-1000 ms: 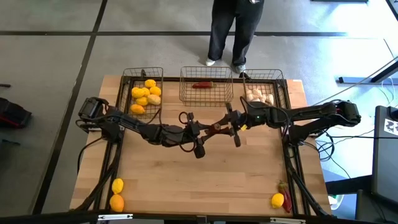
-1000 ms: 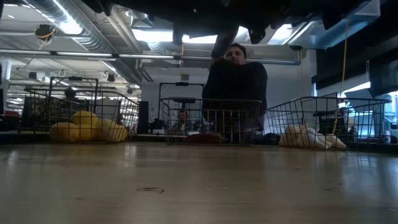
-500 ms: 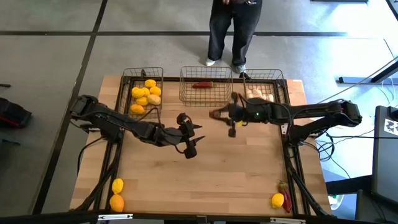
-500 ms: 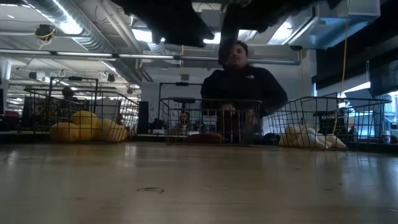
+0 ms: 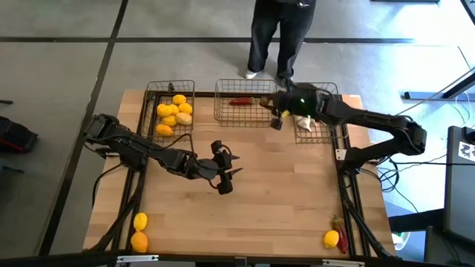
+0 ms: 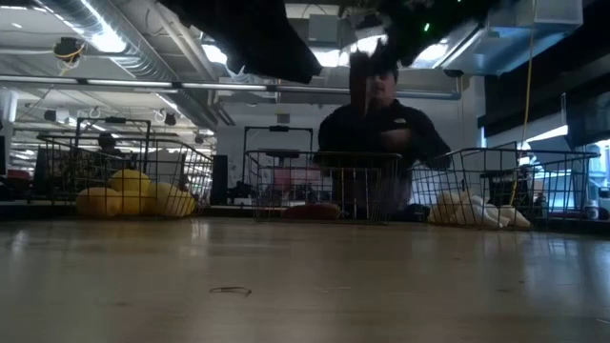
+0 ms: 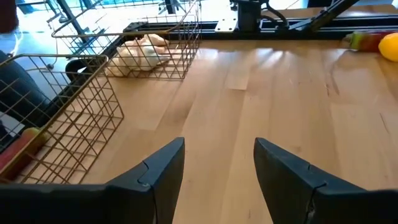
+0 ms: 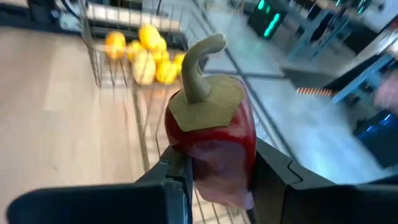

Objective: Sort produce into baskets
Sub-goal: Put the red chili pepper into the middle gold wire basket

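Note:
Three wire baskets stand along the far edge. The left basket (image 5: 152, 111) holds lemons (image 5: 172, 111), the middle basket (image 5: 245, 115) holds a red chili (image 5: 241, 101), and the right basket (image 5: 334, 104) holds garlic (image 5: 303, 119). My right gripper (image 5: 276, 117) hangs at the middle basket's right side, shut on a red chili pepper (image 8: 214, 134) with a green stem. My left gripper (image 5: 224, 176) hovers open over the table's middle with nothing between its fingers (image 7: 161, 177). My right gripper pinches the chili's red body (image 8: 205, 162) between its two fingers (image 8: 177, 177), just behind the green stem cap. It reaches in from the table's right, slanting downward. The stem end (image 8: 199, 59) sticks out past the fingertips. The chili is lifted clear of the table and baskets.
Two lemons (image 5: 139, 231) lie at the near left corner. A lemon (image 5: 331, 239) and a chili (image 5: 340, 225) lie at the near right corner. A person (image 5: 278, 33) stands just beyond the far edge. Bare wood spans the table's middle.
The two grippers met over the table's middle with the chili between them. My left gripper let go and drew back toward the near left. My right gripper carried the chili up and toward the far edge, to the middle basket's right side, swinging round as it went.

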